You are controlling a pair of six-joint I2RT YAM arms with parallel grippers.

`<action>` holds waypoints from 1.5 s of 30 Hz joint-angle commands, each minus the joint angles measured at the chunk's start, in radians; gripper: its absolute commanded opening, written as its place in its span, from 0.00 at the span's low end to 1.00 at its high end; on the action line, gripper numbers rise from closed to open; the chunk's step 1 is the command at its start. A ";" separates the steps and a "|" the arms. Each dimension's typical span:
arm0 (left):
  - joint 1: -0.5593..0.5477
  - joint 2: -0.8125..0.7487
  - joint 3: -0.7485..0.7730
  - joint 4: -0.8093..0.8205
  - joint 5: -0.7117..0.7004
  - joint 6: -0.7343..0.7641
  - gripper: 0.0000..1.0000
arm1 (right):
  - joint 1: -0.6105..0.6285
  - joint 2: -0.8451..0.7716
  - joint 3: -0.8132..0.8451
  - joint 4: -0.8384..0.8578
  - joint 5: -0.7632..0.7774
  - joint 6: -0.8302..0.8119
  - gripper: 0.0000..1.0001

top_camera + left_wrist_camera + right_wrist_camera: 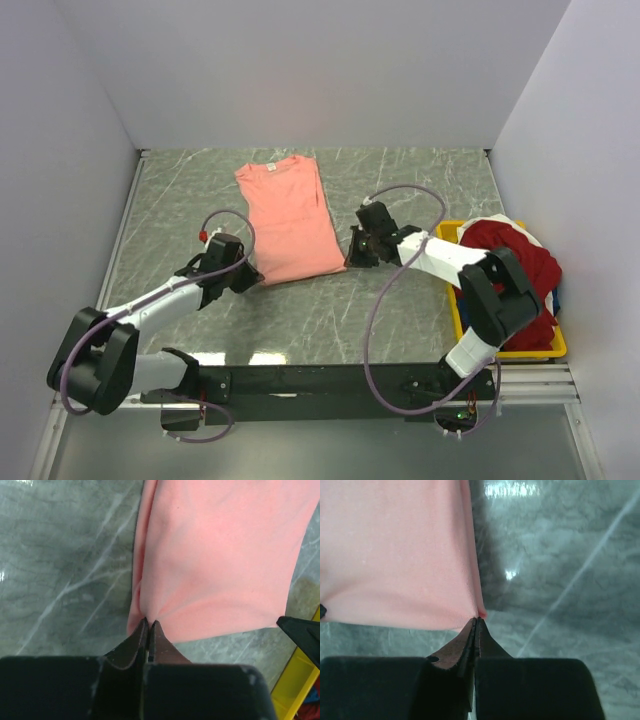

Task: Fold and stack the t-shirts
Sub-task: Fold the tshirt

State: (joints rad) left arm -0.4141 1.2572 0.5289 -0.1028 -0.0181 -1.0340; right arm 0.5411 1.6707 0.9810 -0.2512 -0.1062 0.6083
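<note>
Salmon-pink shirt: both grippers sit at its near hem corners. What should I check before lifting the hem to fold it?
1. Left gripper shut on salmon-pink shirt corner: ok.
2. Right gripper shut on the other corner: ok.
3. All cloth layers caught in each pinch: cannot tell.
4. Shirt flat on the table, nothing on it: ok.
5. Red shirt heaped in yellow bin, off the fold path: ok.
</note>
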 commanded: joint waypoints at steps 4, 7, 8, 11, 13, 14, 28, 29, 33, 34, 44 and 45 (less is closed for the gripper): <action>-0.002 -0.100 -0.012 -0.121 0.024 0.057 0.01 | 0.003 -0.189 -0.146 -0.011 0.003 -0.007 0.00; -0.003 -0.145 -0.064 -0.123 0.066 0.043 0.01 | 0.016 -0.249 -0.223 -0.003 0.000 0.007 0.00; -0.003 -0.165 -0.081 -0.115 0.087 0.040 0.01 | 0.028 -0.264 -0.258 0.004 -0.006 0.019 0.00; -0.017 -0.191 -0.136 -0.115 0.110 0.023 0.01 | 0.069 -0.313 -0.309 0.012 0.002 0.042 0.00; -0.037 -0.214 -0.162 -0.120 0.113 0.015 0.07 | 0.126 -0.339 -0.344 0.009 0.029 0.070 0.00; -0.044 -0.229 -0.171 -0.121 0.116 0.012 0.13 | 0.143 -0.345 -0.363 0.009 0.036 0.089 0.00; -0.058 -0.325 0.055 -0.264 0.044 0.060 0.35 | 0.172 -0.503 -0.335 -0.132 0.158 0.090 0.37; -0.054 -0.265 0.080 -0.252 0.047 0.063 0.30 | 0.171 -0.505 -0.291 -0.137 0.166 0.085 0.38; -0.038 -0.089 0.190 -0.140 0.089 0.071 0.10 | 0.142 -0.400 -0.133 -0.138 0.175 0.027 0.38; -0.037 -0.053 0.209 -0.118 0.098 0.069 0.08 | 0.131 -0.366 -0.099 -0.126 0.154 0.015 0.38; 0.044 0.345 0.348 0.067 0.084 0.066 0.01 | 0.026 0.096 0.309 -0.065 0.048 -0.079 0.35; 0.066 0.364 0.350 0.092 0.081 0.065 0.01 | 0.023 0.128 0.333 -0.062 0.042 -0.079 0.35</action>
State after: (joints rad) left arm -0.3920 1.5738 0.8394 -0.1154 0.0666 -0.9813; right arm 0.5777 1.7164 1.2236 -0.3363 -0.0296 0.5663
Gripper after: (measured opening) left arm 0.013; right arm 0.352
